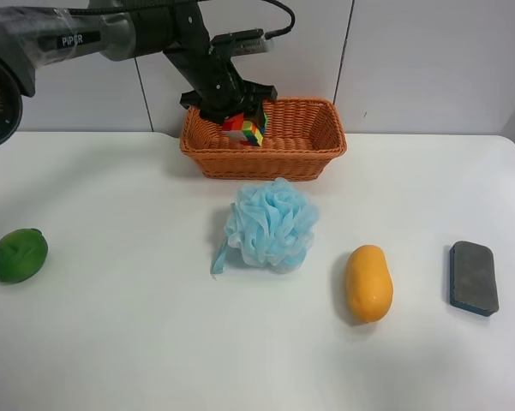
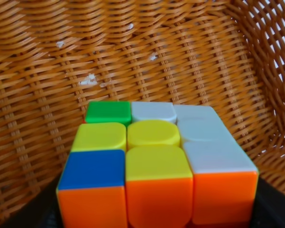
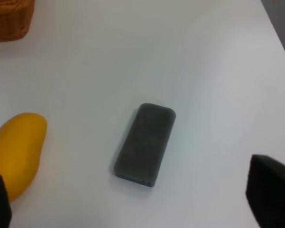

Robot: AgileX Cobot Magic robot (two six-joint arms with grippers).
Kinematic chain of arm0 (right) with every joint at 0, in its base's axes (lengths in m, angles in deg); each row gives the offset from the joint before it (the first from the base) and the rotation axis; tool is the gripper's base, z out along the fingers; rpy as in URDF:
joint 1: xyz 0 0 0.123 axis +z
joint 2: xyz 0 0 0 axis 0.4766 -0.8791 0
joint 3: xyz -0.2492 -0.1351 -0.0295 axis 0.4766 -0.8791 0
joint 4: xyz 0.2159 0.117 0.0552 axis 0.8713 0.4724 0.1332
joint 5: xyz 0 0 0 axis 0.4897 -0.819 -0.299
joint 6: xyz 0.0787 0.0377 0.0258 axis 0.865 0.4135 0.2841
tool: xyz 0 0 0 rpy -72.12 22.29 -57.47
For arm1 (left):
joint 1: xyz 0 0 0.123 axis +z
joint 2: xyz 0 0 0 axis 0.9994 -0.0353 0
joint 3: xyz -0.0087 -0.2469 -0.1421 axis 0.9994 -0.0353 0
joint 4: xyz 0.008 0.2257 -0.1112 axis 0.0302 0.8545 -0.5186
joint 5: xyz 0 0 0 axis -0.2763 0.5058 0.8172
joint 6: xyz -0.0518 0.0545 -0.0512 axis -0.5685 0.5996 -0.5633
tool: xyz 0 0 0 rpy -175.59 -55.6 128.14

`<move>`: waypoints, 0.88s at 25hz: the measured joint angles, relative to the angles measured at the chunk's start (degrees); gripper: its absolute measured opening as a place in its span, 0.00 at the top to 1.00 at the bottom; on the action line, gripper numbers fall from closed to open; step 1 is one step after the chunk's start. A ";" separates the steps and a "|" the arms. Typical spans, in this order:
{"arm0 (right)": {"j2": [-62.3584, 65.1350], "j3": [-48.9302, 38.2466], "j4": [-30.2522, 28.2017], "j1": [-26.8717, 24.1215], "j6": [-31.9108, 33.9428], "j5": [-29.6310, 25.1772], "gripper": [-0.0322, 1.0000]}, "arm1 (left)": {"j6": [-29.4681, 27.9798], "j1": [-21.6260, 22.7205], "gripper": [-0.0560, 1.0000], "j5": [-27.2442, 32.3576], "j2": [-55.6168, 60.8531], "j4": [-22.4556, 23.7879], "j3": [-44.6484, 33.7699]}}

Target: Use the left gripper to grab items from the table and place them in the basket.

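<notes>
Left wrist view: puzzle cube (image 2: 151,166) fills the lower frame, clamped between the two black fingers (image 2: 31,213) of the left end effector (image 1: 240,116), jaws closed against its sides. Woven inner wall of the basket (image 1: 300,158) directly behind the cube.

Exterior high view: cube held inside the basket, toward its 9 o'clock end. Cannot tell whether it touches the basket floor. Basket sits at 12 o'clock on the desk (image 1: 154,342).

Remaining items on the desk:
- light-blue pouf (image 1: 272,224), 6 o'clock of the basket, near it
- mango (image 1: 368,282), 4 o'clock of the pouf
- grey sponge (image 1: 474,277), 3 o'clock of the mango, apart from it
- green fruit (image 1: 18,255), 9 o'clock of the pouf, well apart

Right wrist view: right end effector (image 3: 133,190) spread wide, holding nothing, above the sponge.
</notes>
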 joint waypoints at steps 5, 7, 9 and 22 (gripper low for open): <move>0.00 0.00 0.00 0.00 0.00 0.00 0.01 | 0.87 0.00 0.15 -1.28 -0.18 -0.02 0.00; 0.00 0.00 0.00 0.00 0.00 0.00 0.01 | 1.60 0.00 0.05 -1.35 -0.18 -0.02 0.00; 0.00 0.00 0.00 0.00 0.00 0.00 0.01 | 1.95 0.00 0.02 -1.24 -0.18 -0.02 0.00; 0.00 0.00 0.00 0.00 0.00 0.00 0.01 | 2.15 3.27 0.01 16.35 9.48 0.11 0.50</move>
